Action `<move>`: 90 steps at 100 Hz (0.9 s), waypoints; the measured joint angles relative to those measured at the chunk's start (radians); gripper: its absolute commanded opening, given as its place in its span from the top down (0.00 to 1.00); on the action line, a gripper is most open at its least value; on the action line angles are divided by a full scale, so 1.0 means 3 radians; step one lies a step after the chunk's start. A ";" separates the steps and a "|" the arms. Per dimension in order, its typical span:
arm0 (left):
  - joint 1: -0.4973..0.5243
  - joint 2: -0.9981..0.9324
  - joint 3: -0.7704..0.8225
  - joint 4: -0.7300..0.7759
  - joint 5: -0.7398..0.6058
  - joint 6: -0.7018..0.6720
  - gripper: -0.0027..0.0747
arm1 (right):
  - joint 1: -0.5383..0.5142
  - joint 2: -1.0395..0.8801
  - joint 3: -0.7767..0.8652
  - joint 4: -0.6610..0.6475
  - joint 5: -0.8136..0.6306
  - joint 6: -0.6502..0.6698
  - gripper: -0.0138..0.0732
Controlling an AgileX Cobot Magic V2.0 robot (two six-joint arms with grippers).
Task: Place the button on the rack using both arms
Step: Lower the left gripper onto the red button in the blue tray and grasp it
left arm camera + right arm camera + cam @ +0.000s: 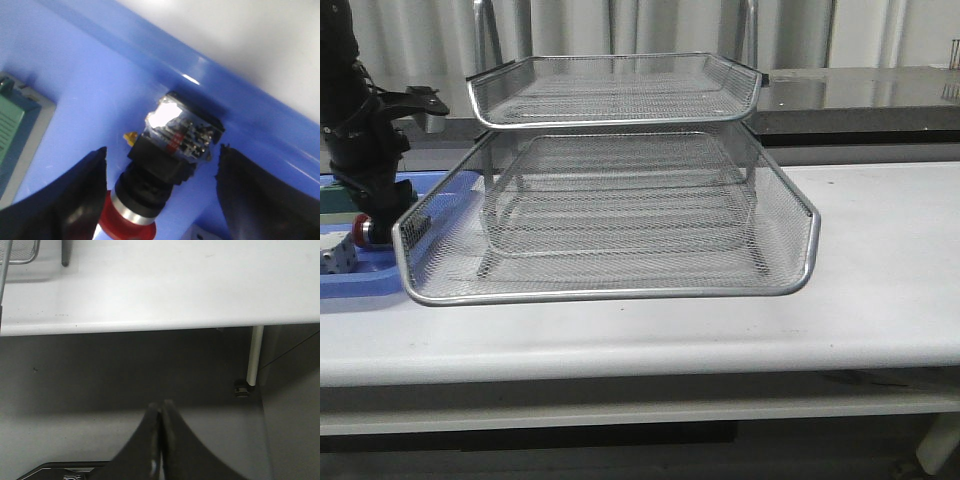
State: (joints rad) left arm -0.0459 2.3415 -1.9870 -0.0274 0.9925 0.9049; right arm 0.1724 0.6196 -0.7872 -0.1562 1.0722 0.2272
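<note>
**Button sitting between left jaws, not gripped yet**

Front view: button (pixel 362 229) is lying in the blue tray (pixel 360 283) at the far left, just beside the rack (pixel 610 215), whose lower tier is standing pulled out toward the camera. The red head, silver collar and part of the black body are showing; the left gripper (pixel 375 225) is hanging right over it and hiding the rest. A white block (pixel 337 258) is sitting close by in the same tray. Right arm isn't showing here.

Left wrist view: left gripper (pixel 162 190) is standing wide, one finger on each side of the button (pixel 167 165), gaps both sides, nothing touching. Button is lying on its side near the tray wall (pixel 210 80), red head toward the camera, clear-and-black contact block pointing away. A green block (pixel 15 125) is lying well apart. Judging it light, rigid, hard plastic; silver collar and domed head are looking slick and round. Flat-sided black body is looking like the better grab point, and the terminals at the back look best avoided.

Right wrist view: right gripper (pixel 160 440) is showing fingers pressed together, holding nothing, hanging well above table height. Only a rack corner (pixel 20 252) is peeking in. No button here.
</note>
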 measured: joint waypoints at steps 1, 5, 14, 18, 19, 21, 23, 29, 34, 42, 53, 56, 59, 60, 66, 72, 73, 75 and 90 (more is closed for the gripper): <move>0.0000 0.0001 -0.0008 0.0000 0.0000 0.0000 0.38 | 0.0000 0.0000 0.0000 0.0000 0.0000 0.0000 0.92; 0.0000 0.0027 -0.0015 -0.0006 0.0000 0.0000 0.38 | 0.0000 0.0000 0.0000 0.0000 0.0000 0.0000 0.92; 0.0000 0.0090 -0.0022 -0.0006 0.0007 0.0002 0.38 | 0.0000 0.0000 0.0000 0.0000 0.0000 0.0000 0.92; 0.0000 0.0108 -0.0022 -0.0006 0.0023 0.0002 0.38 | 0.0000 0.0000 0.0000 0.0000 0.0000 0.0000 0.92; 0.0000 0.0115 -0.0022 -0.0010 0.0024 0.0002 0.38 | 0.0000 0.0000 0.0000 0.0000 0.0000 0.0000 0.92; 0.0000 0.0123 -0.0022 -0.0017 0.0029 0.0002 0.38 | 0.0000 0.0000 0.0000 0.0000 0.0000 0.0000 0.92; 0.0000 0.0123 -0.0029 -0.0014 0.0029 0.0002 0.38 | 0.0000 0.0000 0.0000 0.0000 0.0000 0.0000 0.92; 0.0004 0.0130 -0.0029 -0.0014 0.0037 0.0002 0.39 | 0.0000 0.0000 0.0000 0.0000 0.0000 0.0000 0.92; 0.0004 0.0131 -0.0035 -0.0019 0.0037 0.0002 0.40 | 0.0000 0.0000 0.0000 0.0000 0.0000 0.0000 0.92; 0.0004 0.0131 -0.0050 -0.0022 0.0052 0.0002 0.48 | 0.0000 0.0000 0.0000 0.0000 0.0000 0.0000 0.92; 0.0004 0.0144 -0.0091 -0.0030 0.0085 0.0002 0.67 | 0.0000 0.0000 0.0000 0.0000 0.0000 0.0000 0.92; 0.0004 0.0151 -0.0099 -0.0030 0.0082 0.0002 0.74 | 0.0000 0.0000 0.0000 0.0000 0.0000 0.0000 0.92; 0.0004 0.0150 -0.0117 -0.0030 0.0091 0.0002 0.79 | 0.0000 0.0000 0.0000 0.0000 0.0000 0.0000 0.92; 0.0004 0.0152 -0.0131 -0.0030 0.0101 0.0002 0.80 | 0.0000 0.0000 0.0000 0.0000 0.0000 0.0000 0.92; 0.0004 0.0160 -0.0179 -0.0024 0.0130 0.0002 0.88 | 0.0000 0.0000 0.0000 0.0000 0.0000 0.0000 0.92; 0.0004 0.0165 -0.0262 -0.0012 0.0176 -0.0041 0.94 | 0.0000 0.0000 0.0000 0.0000 0.0000 0.0000 0.92; 0.0004 0.0165 -0.0273 -0.0012 0.0183 -0.0053 0.95 | 0.0000 0.0000 0.0000 0.0000 0.0000 0.0000 0.92; 0.0004 0.0165 -0.0309 -0.0003 0.0206 -0.0074 0.96 | 0.0000 0.0000 0.0000 0.0000 0.0000 0.0000 0.92; 0.0004 0.0173 -0.0651 0.0038 0.0509 -0.0191 0.99 | 0.0000 0.0000 0.0000 0.0000 0.0000 0.0000 0.92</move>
State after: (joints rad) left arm -0.0448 2.3933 -2.1823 -0.0161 1.1452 0.8475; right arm 0.1724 0.6196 -0.7872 -0.1562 1.0722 0.2272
